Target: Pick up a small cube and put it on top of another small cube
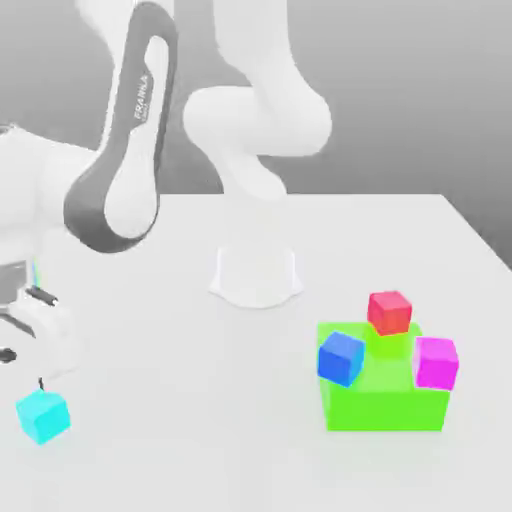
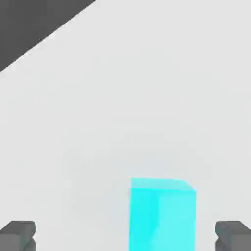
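The small cyan cube (image 1: 43, 416) rests on the white table near the front of the exterior view's left. My gripper (image 1: 38, 378) hangs just above and slightly behind it, apart from it. In the hand view the cyan cube (image 2: 162, 213) lies below the hand, between the two dark fingertips (image 2: 19, 235) and closer to one of them; my gripper (image 2: 126, 238) is open and holds nothing. A darker blue cube (image 1: 341, 357), a red cube (image 1: 389, 312) and a magenta cube (image 1: 436, 362) sit on or against the green block (image 1: 385, 405).
The green block with its three cubes stands at the exterior view's right. The arm's white base (image 1: 256, 275) rises in the middle at the back. The table's dark edge (image 2: 34, 29) shows in the hand view.
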Robot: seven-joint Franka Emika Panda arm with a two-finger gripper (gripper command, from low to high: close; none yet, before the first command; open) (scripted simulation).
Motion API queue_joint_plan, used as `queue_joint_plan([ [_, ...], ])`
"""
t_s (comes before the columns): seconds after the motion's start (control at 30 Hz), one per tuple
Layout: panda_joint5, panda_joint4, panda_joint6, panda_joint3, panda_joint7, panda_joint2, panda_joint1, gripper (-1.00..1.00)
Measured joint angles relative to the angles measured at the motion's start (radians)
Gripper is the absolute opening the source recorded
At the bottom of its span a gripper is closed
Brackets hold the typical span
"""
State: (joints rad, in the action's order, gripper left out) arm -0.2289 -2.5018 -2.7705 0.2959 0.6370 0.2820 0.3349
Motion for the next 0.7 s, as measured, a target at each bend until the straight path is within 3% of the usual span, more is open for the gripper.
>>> queue_joint_plan([
  [0.1, -0.065, 0.022, -0.080, -0.071, -0.049, 0.108, 0.061, 0.00],
  [0.13, -0.081, 0.029, -0.102, -0.092, -0.062, 0.137, 0.079, -1.00],
  [0.37, -0.079, 0.029, -0.104, -0.098, -0.060, 0.140, 0.085, -1.00],
  [0.53, 0.032, -0.009, 0.013, -0.015, 0.024, -0.018, 0.022, -1.00],
  [0.7, 0.048, -0.093, 0.100, -0.132, 0.047, -0.197, -0.116, -1.00],
])
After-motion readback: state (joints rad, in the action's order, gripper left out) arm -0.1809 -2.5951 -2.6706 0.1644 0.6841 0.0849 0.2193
